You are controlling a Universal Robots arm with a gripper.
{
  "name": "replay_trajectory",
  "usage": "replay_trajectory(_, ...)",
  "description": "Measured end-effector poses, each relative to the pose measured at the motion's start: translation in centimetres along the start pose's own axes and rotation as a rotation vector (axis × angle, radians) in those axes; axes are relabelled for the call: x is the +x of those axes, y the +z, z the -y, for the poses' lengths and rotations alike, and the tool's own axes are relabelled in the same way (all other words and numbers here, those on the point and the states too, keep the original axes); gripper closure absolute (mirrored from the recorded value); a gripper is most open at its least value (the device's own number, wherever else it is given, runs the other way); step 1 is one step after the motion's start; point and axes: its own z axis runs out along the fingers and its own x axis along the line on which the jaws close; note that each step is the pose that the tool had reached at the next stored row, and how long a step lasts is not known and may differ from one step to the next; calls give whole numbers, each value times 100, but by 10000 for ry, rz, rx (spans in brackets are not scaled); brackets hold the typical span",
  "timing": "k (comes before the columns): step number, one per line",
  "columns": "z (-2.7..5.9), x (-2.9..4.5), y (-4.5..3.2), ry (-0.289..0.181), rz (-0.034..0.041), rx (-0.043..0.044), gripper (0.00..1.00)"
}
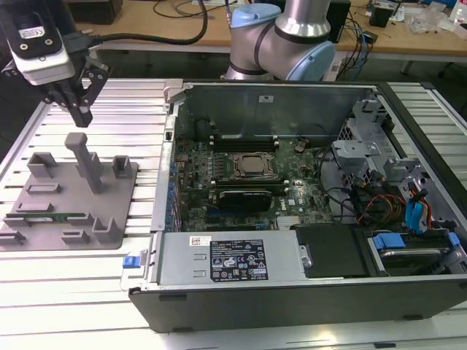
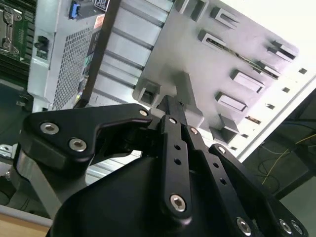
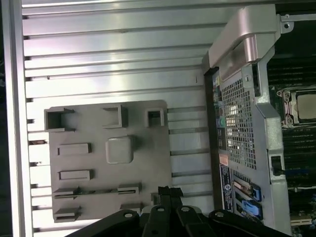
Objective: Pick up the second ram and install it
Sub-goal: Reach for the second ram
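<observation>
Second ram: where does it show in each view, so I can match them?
Exterior view: second ram lies on the gray holder, in front of its tall post.
First wrist view: it bridges two holder blocks.
Second wrist view: thin stick between those blocks.
Shared landmark: the tall post.

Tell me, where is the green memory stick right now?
The green memory stick lies in the gray holder at the exterior view's left, beside the open computer case.
</observation>
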Motion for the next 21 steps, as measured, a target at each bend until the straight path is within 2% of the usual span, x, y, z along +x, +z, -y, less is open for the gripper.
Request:
replay_trajectory(2, 4, 50, 9, -1, 1, 0, 92)
replay_trajectory(4, 12, 141, 27, -1, 0, 0, 92)
replay_trajectory(7, 18, 208, 43, -1, 0, 1, 92)
replay_trajectory(10, 28, 333, 72, 0, 0, 0, 92)
replay_trajectory(14, 49, 460, 125, -1, 0, 0, 92)
replay_trajectory(21, 69, 572, 185, -1, 0, 0, 92)
